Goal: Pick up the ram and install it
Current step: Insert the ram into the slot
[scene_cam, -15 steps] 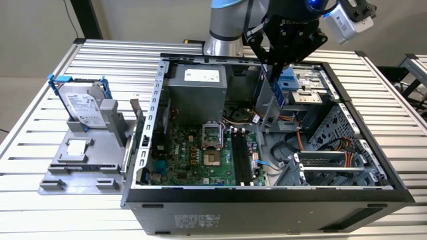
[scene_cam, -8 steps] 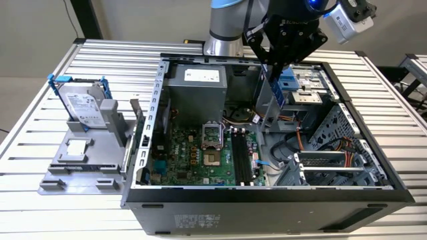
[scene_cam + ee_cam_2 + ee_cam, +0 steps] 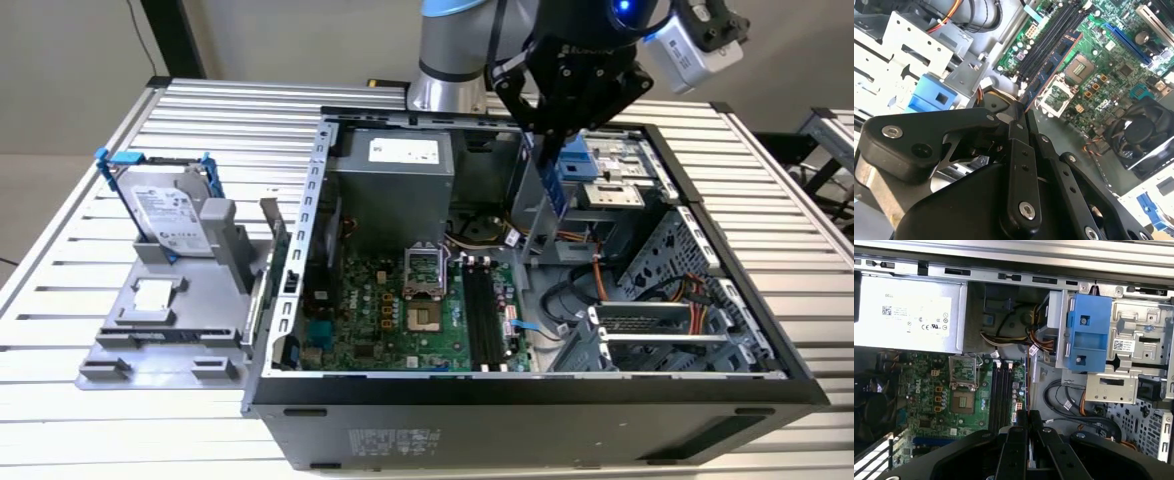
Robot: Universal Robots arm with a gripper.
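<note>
Blue circuit board, long and narrow: the ram (image 3: 1053, 67), clamped near one end between fingers (image 3: 1017, 135) closed tight on its flat faces. Hangs lengthwise down from that grip inside the uncovered computer case (image 3: 314, 250), over the green motherboard (image 3: 387, 320), near the black memory slots (image 3: 483, 315) yet apart from them, not seated. In the first wrist view seen edge-on, a thin strip running out from the grip. Probably very light, so hardly any load on the hold. Stiff along its length but thin, likely to flex or crack if levered sideways. Smooth faces, prone to slipping or swinging under a slack pinch, all the more with so much length left unsupported. Fragile at the dark chips and along the contact edge; better gripped on bare board or the short ends, contact edge left free. Outside the case, on the slatted table (image 3: 67, 440), a hard drive (image 3: 167, 215) in a blue bracket, standing well apart
</note>
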